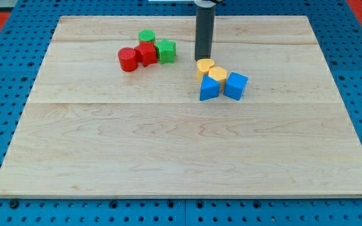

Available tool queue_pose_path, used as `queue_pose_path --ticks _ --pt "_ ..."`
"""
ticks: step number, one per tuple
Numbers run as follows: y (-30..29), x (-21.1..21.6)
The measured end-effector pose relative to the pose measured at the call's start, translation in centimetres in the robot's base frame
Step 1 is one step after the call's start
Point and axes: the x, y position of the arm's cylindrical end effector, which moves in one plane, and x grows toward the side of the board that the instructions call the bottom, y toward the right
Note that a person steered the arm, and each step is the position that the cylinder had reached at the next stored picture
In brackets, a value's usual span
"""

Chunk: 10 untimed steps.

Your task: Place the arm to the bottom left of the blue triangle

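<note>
The blue triangle [209,89] lies right of the board's middle, towards the view's top. A blue cube [235,85] sits just to its right. Two yellow blocks [205,66] [217,75] sit just above it, touching each other. My tip [202,58] is at the end of the dark rod, just above the upper yellow block, so above the blue triangle and slightly to its left.
A cluster sits to the view's upper left of the tip: a red cylinder [128,59], a red block [146,53], a green cylinder [147,36] and a green block [166,50]. The wooden board [181,150] lies on a blue perforated table.
</note>
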Motion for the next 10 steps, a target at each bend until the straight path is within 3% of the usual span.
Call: queue_pose_path --ticks 1,2,3,6,7,10 --pt "0.0 0.2" --pt "-1.1 3.1" --pt "-4.7 3.7" --pt "-11.1 15.1" --pt "-8.5 16.4" --pt "-2.7 14.4"
